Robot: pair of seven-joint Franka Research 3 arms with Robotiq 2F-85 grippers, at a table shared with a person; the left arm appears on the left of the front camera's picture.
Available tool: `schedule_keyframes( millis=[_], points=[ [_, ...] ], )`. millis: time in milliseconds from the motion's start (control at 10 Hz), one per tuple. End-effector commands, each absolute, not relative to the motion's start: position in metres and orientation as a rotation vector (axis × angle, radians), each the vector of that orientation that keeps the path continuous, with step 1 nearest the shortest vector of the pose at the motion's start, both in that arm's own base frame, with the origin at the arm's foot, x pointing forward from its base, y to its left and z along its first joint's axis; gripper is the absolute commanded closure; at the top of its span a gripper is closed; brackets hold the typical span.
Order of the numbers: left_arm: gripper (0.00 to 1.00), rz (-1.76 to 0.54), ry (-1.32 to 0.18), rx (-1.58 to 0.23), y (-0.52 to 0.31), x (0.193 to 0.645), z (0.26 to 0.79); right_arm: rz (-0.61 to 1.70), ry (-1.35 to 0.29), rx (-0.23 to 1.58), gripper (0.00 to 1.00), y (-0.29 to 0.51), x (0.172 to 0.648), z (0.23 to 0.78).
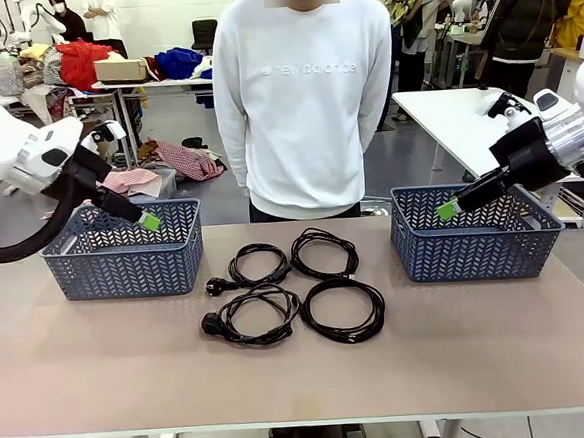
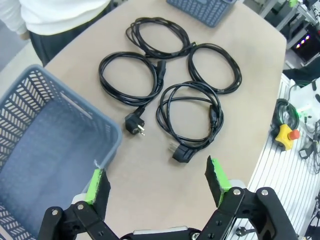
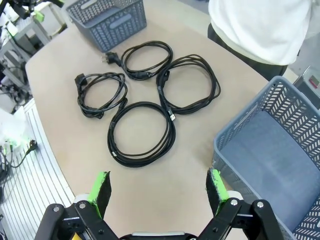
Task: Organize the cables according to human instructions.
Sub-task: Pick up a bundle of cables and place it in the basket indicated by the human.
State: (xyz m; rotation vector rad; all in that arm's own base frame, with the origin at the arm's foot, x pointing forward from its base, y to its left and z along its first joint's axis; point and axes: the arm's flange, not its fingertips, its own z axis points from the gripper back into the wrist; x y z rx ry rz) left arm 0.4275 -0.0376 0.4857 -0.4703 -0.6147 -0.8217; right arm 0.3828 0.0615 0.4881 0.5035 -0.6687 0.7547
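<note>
The left hand [image 1: 149, 221] is hanging released, its green-padded fingers [image 2: 96, 182] spread wide and grasping nothing, with the tip hovering over the upper right corner of the left basket [image 1: 125, 266] at the left of the front view. The right hand [image 1: 448, 209] is mirroring it at the right of the frame, also released and empty, with its tip hovering over the upper left part of the right basket [image 1: 480, 256]. In each wrist view the blue-grey basket below that hand is showing a bare floor. Both baskets are sitting on the tan table [image 1: 304, 389], well apart. The cables [image 2: 182, 154] are lying between them in the middle of the frame as four black coils in two rows of two, close together. The upper left cable [image 1: 213, 286] is pointing its plug toward the left basket. The upper right cable [image 1: 352, 262] is lying just beside it. The lower left cable [image 1: 213, 326] is also turning a plug to the left. The lower right cable [image 1: 350, 335] is lying as a plain ring beside it. A person [image 1: 304, 108] in a white sweatshirt is standing at the far edge of the table, top centre, facing the coils.
</note>
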Motion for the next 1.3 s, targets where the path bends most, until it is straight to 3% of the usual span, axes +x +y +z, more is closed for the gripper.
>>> schedule_keyframes(
  millis=[0, 1200],
  points=[
    [0.00, -0.835, -0.640, -0.497, -0.0358, 0.4259, 0.4834, 0.779, -0.686, 0.521, 0.00, 0.0597, 0.3871, 0.4868],
    [0.00, -0.835, -0.640, -0.497, -0.0358, 0.4259, 0.4834, 0.779, -0.686, 0.521, 0.00, 0.0597, 0.3871, 0.4868]
  ],
)
